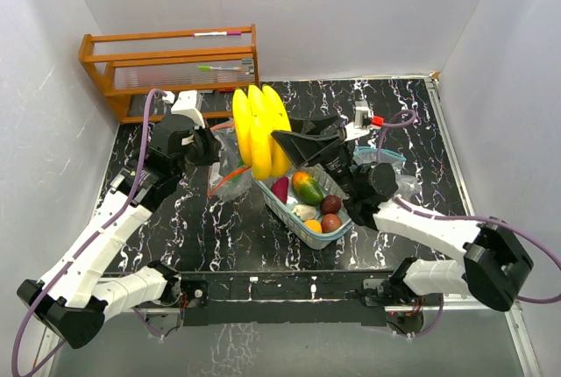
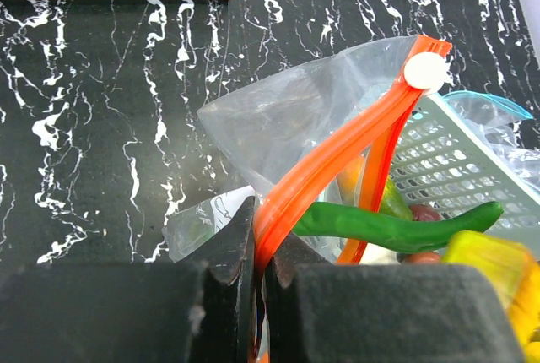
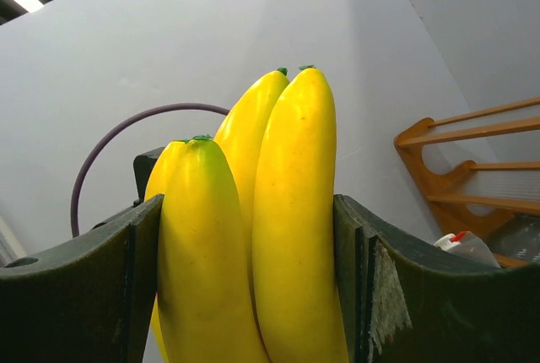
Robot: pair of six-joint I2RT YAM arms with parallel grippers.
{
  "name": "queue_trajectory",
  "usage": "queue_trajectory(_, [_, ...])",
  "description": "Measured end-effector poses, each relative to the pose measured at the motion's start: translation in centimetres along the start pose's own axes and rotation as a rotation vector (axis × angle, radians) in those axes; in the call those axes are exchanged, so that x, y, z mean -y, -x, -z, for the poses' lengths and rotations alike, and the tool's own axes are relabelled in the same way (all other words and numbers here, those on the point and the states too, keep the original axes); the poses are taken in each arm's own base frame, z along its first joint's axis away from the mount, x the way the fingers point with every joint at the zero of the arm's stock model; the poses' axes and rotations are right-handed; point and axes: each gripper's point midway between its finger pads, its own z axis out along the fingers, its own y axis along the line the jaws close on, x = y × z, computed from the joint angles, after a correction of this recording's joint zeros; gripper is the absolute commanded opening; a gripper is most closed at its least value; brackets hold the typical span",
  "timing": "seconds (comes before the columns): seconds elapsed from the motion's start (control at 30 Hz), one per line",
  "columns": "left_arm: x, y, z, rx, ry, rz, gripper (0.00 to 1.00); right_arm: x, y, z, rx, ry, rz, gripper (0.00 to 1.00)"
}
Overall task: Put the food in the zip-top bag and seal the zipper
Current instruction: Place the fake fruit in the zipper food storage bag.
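Two-gripper loading step: clamped bananas (image 1: 260, 127) in right gripper (image 3: 249, 287), pinched bag (image 2: 287, 118) zipper rim (image 2: 337, 156) in left gripper (image 2: 261, 245); needed lowering into bag mouth.

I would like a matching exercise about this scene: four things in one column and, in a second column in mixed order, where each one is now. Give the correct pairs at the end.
Things:
1. bananas
2. orange zipper strip
3. mango
4. wooden rack

Places:
A. lying in the teal basket
B. standing at the far left corner of the table
C. held up by the right gripper
D. pinched in the shut left gripper

Pairs: 1-C, 2-D, 3-A, 4-B
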Motion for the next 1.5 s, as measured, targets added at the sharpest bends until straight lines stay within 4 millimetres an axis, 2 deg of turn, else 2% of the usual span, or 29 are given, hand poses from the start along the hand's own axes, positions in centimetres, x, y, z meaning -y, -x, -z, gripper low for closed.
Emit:
queue_trajectory(0.33, [1.3,-0.2,0.1,-0.016,-0.055,0.060,0.00,0.5,-2.8,-0.7,0.043,0.017,-0.066,0.08])
queue_trajectory(0.53, [2.1,0.1,0.1,-0.012,-0.093,0.095,0.00,1.4,-2.5,-0.9,0.123,-0.016,-0.080,0.08])
queue_trajectory(0.77, [2.6,0.1,0.3,-0.018,-0.114,0.123,0.00,2.5,-3.9,-0.9,0.156,-0.122,-0.048,0.08])
queue_trajectory(1.0, [3.0,0.2,0.8,-0.020,-0.138,0.146,0.00,3.4,-5.5,0.0,0.198,-0.294,0.086,0.08])
queue_trajectory(1.27, [2.6,0.0,0.8,-0.029,-0.120,0.157,0.00,6.6,-7.0,0.4,0.237,-0.543,0.289,0.08])
queue_trajectory(1.5, [2.0,-0.3,0.7,-0.037,-0.093,0.163,0.00,7.3,-8.2,0.2,0.204,-0.683,0.473,0.08])
